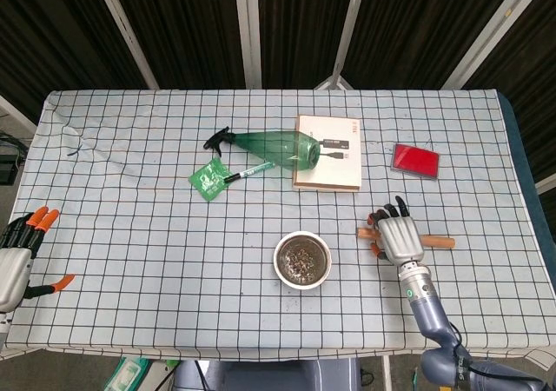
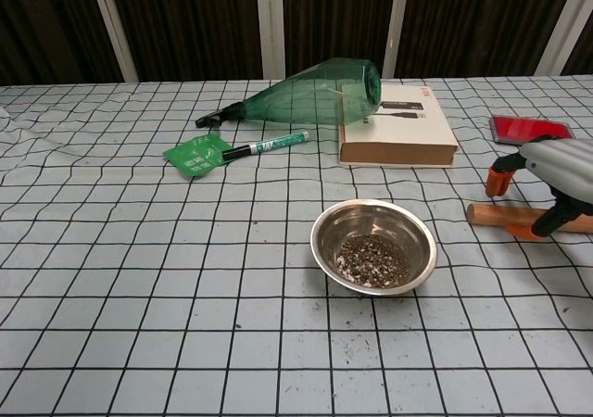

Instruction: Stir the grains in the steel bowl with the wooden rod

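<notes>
The left hand [image 1: 16,256] was seen at the table's left edge, fingers spread, nothing held. The steel bowl [image 1: 302,260] of grains [image 2: 371,257] sat left of the right hand [image 1: 398,238], whose spread fingers [image 2: 501,177] straddled the wooden rod [image 2: 496,215] without clasping it.

table [image 1: 130,226]: checked cloth | on it: steel bowl [image 1: 302,261], wooden rod [image 1: 434,241], spray bottle [image 1: 269,145], box [image 1: 328,152], marker [image 1: 248,173], red case [image 1: 415,160]

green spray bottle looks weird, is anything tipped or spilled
The green spray bottle lies on its side, its base propped on the box. A few specks dot the cloth in front of the steel bowl. Nothing else looks askew.
</notes>
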`<state>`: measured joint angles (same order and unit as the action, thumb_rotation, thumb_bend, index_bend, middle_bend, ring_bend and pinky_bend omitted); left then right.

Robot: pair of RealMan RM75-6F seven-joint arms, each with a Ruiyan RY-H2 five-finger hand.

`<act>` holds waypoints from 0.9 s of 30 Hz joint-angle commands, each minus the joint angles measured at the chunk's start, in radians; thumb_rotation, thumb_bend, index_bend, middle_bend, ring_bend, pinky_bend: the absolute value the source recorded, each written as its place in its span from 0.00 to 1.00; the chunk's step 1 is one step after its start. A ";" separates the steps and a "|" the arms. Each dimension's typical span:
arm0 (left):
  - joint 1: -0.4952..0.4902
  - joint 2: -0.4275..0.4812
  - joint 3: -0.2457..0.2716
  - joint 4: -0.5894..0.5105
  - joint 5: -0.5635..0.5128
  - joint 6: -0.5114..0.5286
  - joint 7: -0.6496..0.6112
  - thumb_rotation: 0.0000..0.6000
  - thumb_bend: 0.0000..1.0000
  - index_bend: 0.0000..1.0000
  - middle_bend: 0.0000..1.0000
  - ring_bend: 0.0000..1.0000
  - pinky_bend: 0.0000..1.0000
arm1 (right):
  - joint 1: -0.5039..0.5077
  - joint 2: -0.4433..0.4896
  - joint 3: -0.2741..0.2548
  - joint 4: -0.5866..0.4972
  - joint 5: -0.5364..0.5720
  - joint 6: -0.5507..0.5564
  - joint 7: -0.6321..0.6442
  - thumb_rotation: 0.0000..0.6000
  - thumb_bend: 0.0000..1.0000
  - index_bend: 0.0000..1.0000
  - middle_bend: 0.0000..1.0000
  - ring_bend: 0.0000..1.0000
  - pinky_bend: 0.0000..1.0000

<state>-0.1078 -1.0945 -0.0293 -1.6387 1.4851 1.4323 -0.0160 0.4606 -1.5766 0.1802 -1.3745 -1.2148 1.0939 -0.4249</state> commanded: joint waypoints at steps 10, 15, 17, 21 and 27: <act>-0.004 0.003 0.000 -0.004 -0.003 -0.007 0.000 1.00 0.06 0.00 0.00 0.00 0.00 | 0.027 0.006 0.012 0.003 0.092 -0.044 -0.049 1.00 0.33 0.41 0.37 0.21 0.00; -0.005 0.004 -0.001 -0.011 -0.006 -0.009 0.006 1.00 0.06 0.00 0.00 0.00 0.00 | 0.031 0.006 0.006 0.003 0.111 -0.049 -0.059 1.00 0.33 0.42 0.38 0.21 0.00; -0.005 0.004 0.000 -0.011 -0.007 -0.010 0.007 1.00 0.06 0.00 0.00 0.00 0.00 | 0.033 0.007 0.006 0.004 0.115 -0.050 -0.059 1.00 0.33 0.44 0.38 0.22 0.00; -0.006 0.005 -0.001 -0.012 -0.007 -0.010 0.007 1.00 0.06 0.00 0.00 0.00 0.00 | 0.038 0.007 0.005 0.007 0.127 -0.053 -0.059 1.00 0.38 0.46 0.40 0.22 0.00; -0.005 0.005 0.000 -0.010 -0.009 -0.012 0.003 1.00 0.06 0.00 0.00 0.00 0.00 | 0.042 0.009 0.000 0.009 0.134 -0.055 -0.057 1.00 0.46 0.53 0.45 0.25 0.00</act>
<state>-0.1133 -1.0892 -0.0291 -1.6492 1.4761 1.4207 -0.0119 0.5025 -1.5683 0.1807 -1.3658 -1.0808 1.0390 -0.4819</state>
